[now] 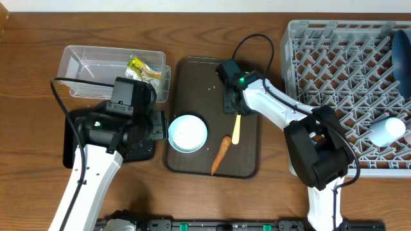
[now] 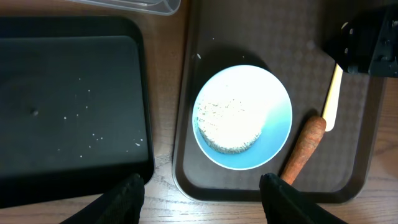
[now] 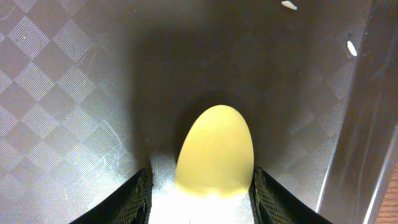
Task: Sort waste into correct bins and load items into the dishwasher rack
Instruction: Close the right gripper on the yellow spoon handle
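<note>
The pale yellow spoon [image 1: 236, 128] lies on the dark brown tray [image 1: 192, 83], and its bowl end [image 3: 214, 149] sits between the fingers of my right gripper [image 3: 201, 174]. That gripper [image 1: 230, 102] stands low over the tray, open, with a small gap on the left side of the spoon. A small light-blue bowl [image 2: 242, 117] holding white rice stands on the tray beside an orange carrot [image 2: 303, 149]. My left gripper [image 2: 202, 183] hovers open and empty above the tray's near left edge, next to the black bin [image 2: 62, 93].
The clear tub [image 1: 90, 64] at back left holds a yellow-green wrapper [image 1: 142, 67]. A few rice grains lie in the black bin and on the tray. The grey dishwasher rack [image 1: 334, 51] at right holds a blue plate [image 1: 401, 58] and a white cup [image 1: 388, 131].
</note>
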You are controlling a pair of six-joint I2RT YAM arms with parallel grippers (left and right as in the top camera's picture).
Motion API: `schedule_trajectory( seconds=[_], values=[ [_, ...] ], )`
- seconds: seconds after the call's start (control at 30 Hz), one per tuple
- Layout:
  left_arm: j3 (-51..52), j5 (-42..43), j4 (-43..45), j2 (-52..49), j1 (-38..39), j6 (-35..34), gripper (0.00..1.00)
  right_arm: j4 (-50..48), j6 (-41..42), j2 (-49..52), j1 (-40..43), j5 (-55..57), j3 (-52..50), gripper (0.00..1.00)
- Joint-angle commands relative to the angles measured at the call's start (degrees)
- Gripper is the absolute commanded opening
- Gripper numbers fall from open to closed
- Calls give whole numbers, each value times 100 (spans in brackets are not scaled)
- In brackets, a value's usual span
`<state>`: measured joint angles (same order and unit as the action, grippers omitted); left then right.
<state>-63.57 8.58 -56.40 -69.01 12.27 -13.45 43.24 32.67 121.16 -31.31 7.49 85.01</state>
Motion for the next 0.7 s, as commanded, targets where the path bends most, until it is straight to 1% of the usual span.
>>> schedule_trajectory(
  seconds=[0.0,0.27,0.67],
  values=[
    [-39,-94,-15,-22,0,35,63,7,76,72,11,219,-13,49],
    [-39,-94,-15,-22,0,35,62,-55,74,72,63,238,-13,50],
    [-39,-94,-15,-22,0,35,62,-66,74,72,63,249,-46,45]
  ],
)
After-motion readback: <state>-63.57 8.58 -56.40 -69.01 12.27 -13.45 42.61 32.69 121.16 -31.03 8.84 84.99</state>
